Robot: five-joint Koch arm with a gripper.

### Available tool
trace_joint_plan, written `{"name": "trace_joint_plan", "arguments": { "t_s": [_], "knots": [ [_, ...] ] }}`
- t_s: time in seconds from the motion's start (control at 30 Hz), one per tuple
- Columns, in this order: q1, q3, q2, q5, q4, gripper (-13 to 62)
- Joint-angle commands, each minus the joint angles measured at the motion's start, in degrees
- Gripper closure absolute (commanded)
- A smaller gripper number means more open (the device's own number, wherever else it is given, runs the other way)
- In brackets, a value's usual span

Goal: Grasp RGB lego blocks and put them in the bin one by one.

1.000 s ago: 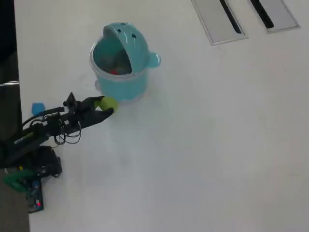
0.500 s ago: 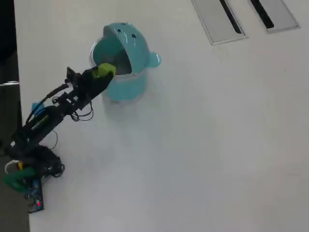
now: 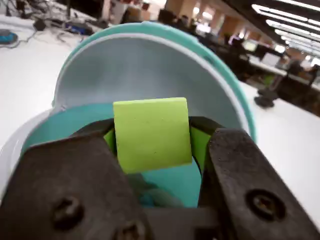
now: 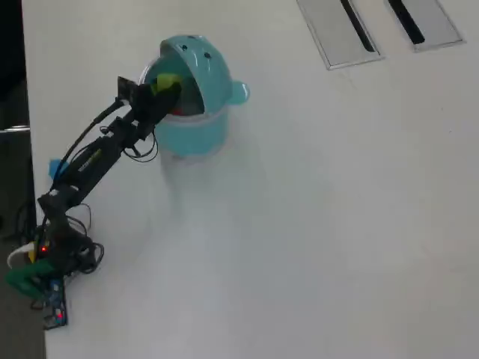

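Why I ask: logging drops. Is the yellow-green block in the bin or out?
Out: the tool is shut on the yellow-green block, held over the bin opening.

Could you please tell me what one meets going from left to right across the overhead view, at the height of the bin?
Bare white table → gripper holding the yellow-green block over the bin's opening → teal bin with its domed lid → the bin's side knob → more bare table.

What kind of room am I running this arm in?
Probably an open-plan office or lab: the wrist view shows rows of desks under long ceiling light strips, and the white table has cable-slot covers.
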Motion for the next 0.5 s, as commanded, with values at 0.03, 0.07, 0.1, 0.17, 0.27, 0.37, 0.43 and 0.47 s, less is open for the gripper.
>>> {"name": "trace_joint_plan", "arguments": {
  "t_s": [0.03,0.07,0.1,0.17,0.27,0.37,0.43,0.47],
  "knots": [
    [-0.5,-6.9,1.1,0.3,-4.0,20.6],
    [-0.6,-7.0,0.8,0.4,-4.0,20.0],
    [-0.8,-7.0,0.4,0.4,-4.1,19.9],
    [-1.0,-7.2,-0.4,0.4,-4.2,18.9],
    [-0.8,-6.1,-0.2,-0.4,-3.7,16.6],
    [-0.7,-5.4,2.5,-0.4,-1.8,16.0],
    [-0.4,-5.4,4.0,-0.4,0.1,16.0],
    [-0.5,-4.7,5.1,-0.4,1.1,16.0]
  ]
}}
